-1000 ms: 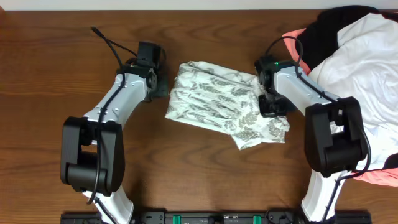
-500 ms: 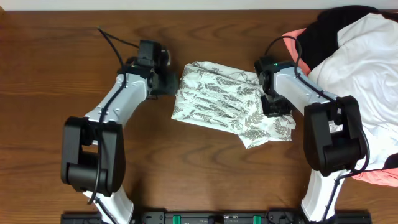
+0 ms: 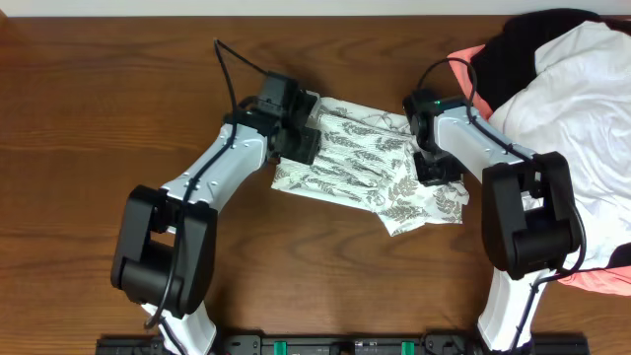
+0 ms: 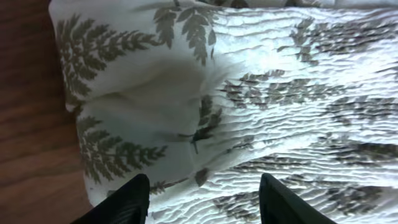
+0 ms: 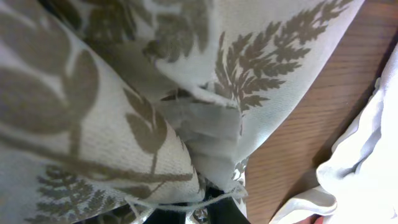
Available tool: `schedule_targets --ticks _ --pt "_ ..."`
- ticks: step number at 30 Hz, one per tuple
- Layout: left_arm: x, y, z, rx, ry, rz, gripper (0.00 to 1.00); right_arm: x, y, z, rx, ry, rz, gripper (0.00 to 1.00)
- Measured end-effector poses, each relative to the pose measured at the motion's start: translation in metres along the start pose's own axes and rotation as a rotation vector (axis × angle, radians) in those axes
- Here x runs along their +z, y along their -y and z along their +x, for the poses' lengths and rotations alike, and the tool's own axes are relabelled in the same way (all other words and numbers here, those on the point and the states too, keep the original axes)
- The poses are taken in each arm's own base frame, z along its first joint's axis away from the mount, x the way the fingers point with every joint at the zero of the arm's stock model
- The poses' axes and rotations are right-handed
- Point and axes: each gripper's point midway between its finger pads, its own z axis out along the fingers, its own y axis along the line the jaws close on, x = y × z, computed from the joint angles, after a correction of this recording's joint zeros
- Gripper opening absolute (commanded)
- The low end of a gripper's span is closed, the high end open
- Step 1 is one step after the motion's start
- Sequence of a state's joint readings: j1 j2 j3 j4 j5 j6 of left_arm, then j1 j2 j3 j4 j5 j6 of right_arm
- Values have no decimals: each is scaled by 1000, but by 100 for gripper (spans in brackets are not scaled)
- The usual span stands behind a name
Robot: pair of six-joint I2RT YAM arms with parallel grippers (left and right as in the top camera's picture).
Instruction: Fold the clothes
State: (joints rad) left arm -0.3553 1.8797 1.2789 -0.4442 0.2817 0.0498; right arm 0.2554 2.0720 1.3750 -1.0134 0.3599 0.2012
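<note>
The clothes [image 3: 360, 163], a fern-printed white garment, lie loosely folded on the table [image 3: 79, 148] between my arms. My right gripper [image 3: 434, 170] pinches the right side, probably to anchor it. My left gripper [image 3: 304, 133] hovers over the left edge, fingers [image 4: 134, 196] spread and empty.

The left gripper [image 3: 299, 138] has swung right from the bare table [image 3: 89, 118] to hover over the upper-left corner of the clothes [image 3: 375, 173], its 2 fingers [image 4: 132, 200] spread wider, and the garment has slid slightly rightward.

Clothes [image 3: 365, 170] and garment pile [image 3: 582, 108] on table [image 3: 79, 148]
</note>
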Motion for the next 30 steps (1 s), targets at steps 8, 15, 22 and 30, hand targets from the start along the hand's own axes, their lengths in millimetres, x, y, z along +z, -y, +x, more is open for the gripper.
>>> schedule_targets --ticks 8,15,22,30 --pt "3 -9 -3 7 11 -51 58 0 0 0 0 0 -3 4" --pt "30 -29 13 -4 -52 -129 59 0 0 0 4 -2 -11 4" --pt "39 -37 23 -8 -87 -161 6 0 0 0 4 -2 -11 4" --pt "35 -38 37 -15 -156 -171 6 0 0 0 4 -2 -12 4"
